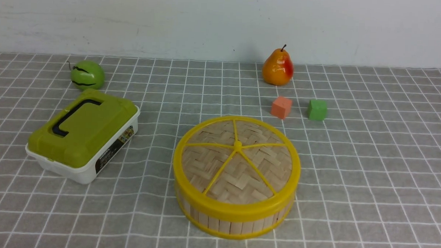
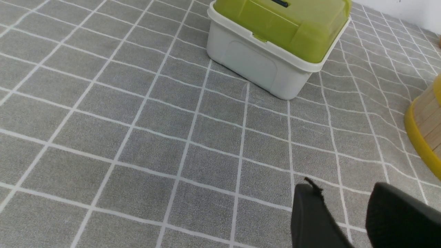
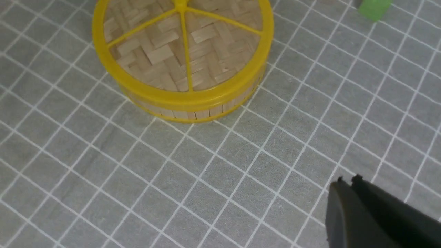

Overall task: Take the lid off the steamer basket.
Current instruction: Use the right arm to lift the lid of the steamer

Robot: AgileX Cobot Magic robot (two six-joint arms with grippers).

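Observation:
The lid (image 1: 237, 161), a woven bamboo disc with a yellow rim, yellow spokes and a small central knob, sits closed on the steamer basket (image 1: 235, 221) at the middle of the table. In the right wrist view the lid (image 3: 182, 48) and the basket's slatted wall (image 3: 193, 112) lie well away from my right gripper (image 3: 348, 181), which is shut on nothing above bare cloth. My left gripper (image 2: 344, 187) is open and empty over the cloth. The basket's yellow bottom rim (image 2: 425, 137) shows off to its side.
A white box with an olive-green lid (image 1: 82, 134) stands left of the basket, with a green round fruit (image 1: 87, 74) behind it. A pear (image 1: 278, 67), an orange cube (image 1: 281, 107) and a green cube (image 1: 317, 109) sit behind the basket, near the white wall.

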